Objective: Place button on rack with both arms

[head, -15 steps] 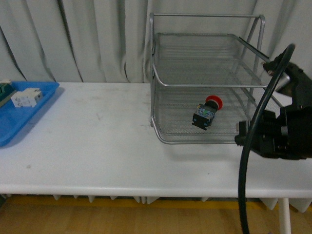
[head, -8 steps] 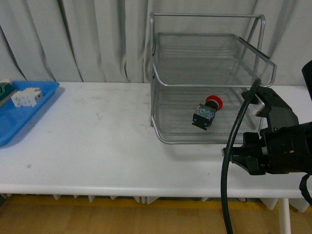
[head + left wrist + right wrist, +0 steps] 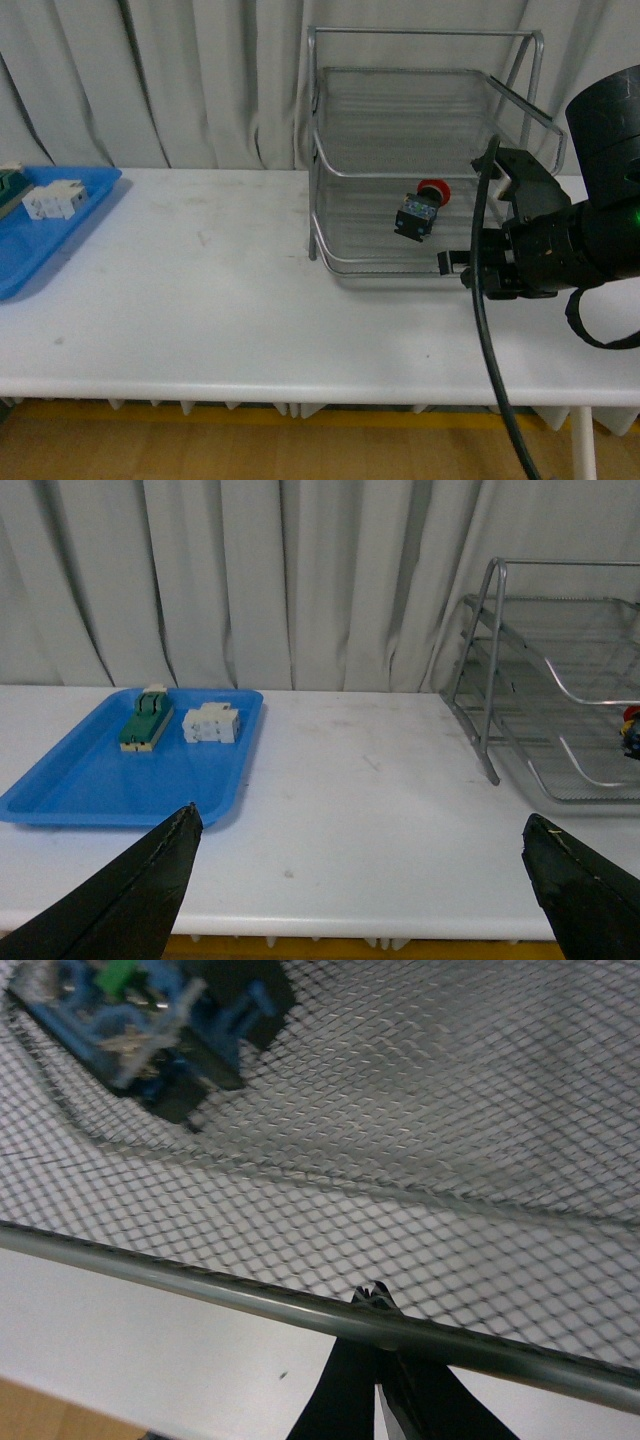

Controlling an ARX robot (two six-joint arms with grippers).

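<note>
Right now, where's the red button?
In the front view, the button lies tilted on the bottom tier of the rack, right of centre, just behind the right pincer.

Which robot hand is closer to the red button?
The right one. The right gripper is at the rack's front rim, right beside the button in the bottom tier. The left gripper is far off, outside the front view.

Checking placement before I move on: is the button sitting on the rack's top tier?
No, the button lies tilted on the bottom tier of the rack, with the upper tier above it bare.
</note>
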